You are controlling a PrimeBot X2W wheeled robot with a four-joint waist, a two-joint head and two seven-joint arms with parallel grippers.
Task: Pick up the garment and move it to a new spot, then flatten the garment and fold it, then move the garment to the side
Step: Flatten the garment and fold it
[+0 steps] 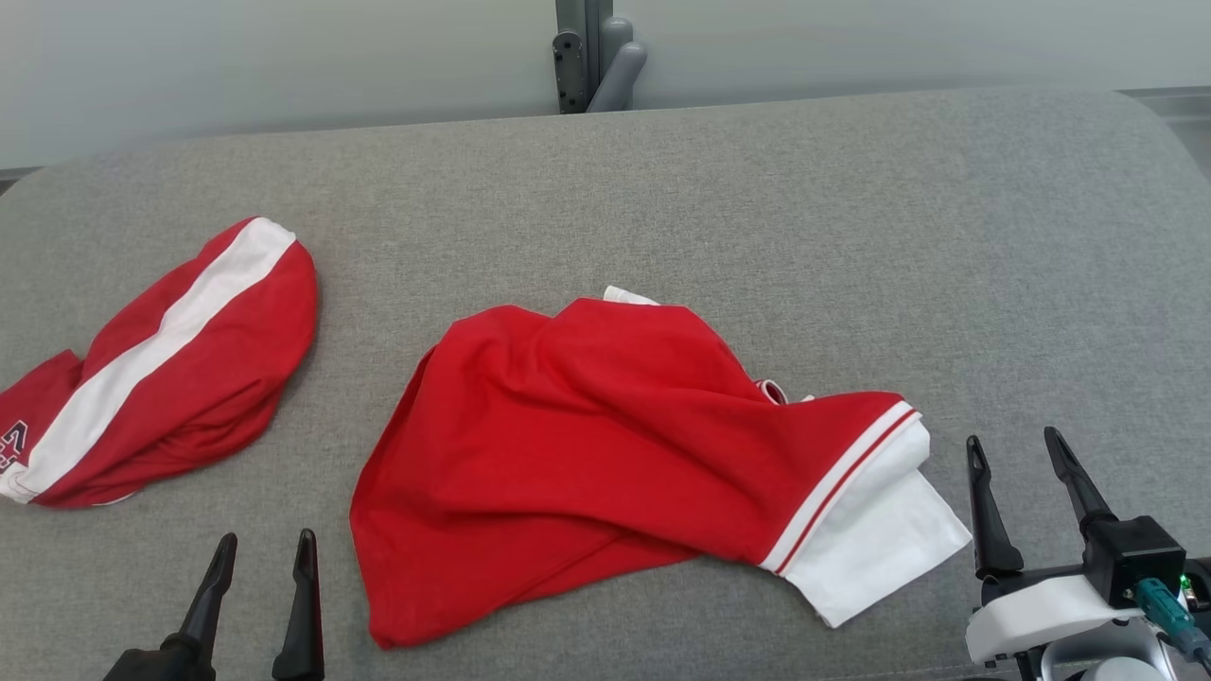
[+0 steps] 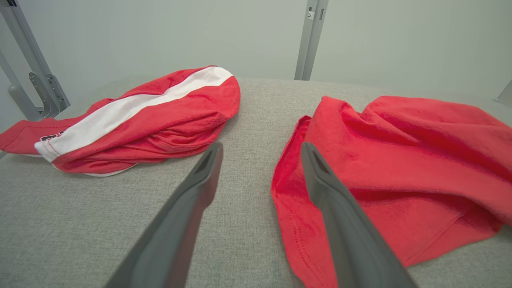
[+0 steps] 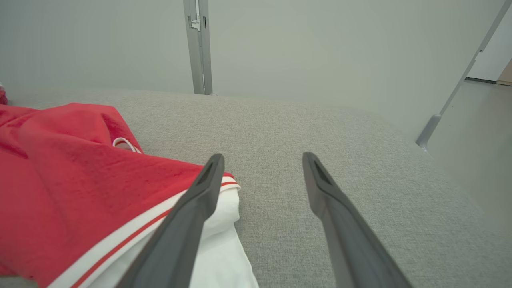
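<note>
the striped garment [image 1: 161, 369] runs off the head view's left edge, its dark lettering [image 1: 11, 445] cut short and unreadable. the red garment [image 1: 605, 454] covers part of its white layer [image 1: 880, 539]; the left wrist view's right edge crops it.

You are seeing the garment [image 1: 605, 454] lying mid-table [image 1: 851, 236], with the second garment [image 1: 170, 369] lying apart on its left. Your left claw [image 1: 267, 537] is hanging at the near edge, just left of the garment; your right claw [image 1: 1013, 438] is hanging just right of it. A post [image 1: 591, 57] is standing behind the table.
</note>
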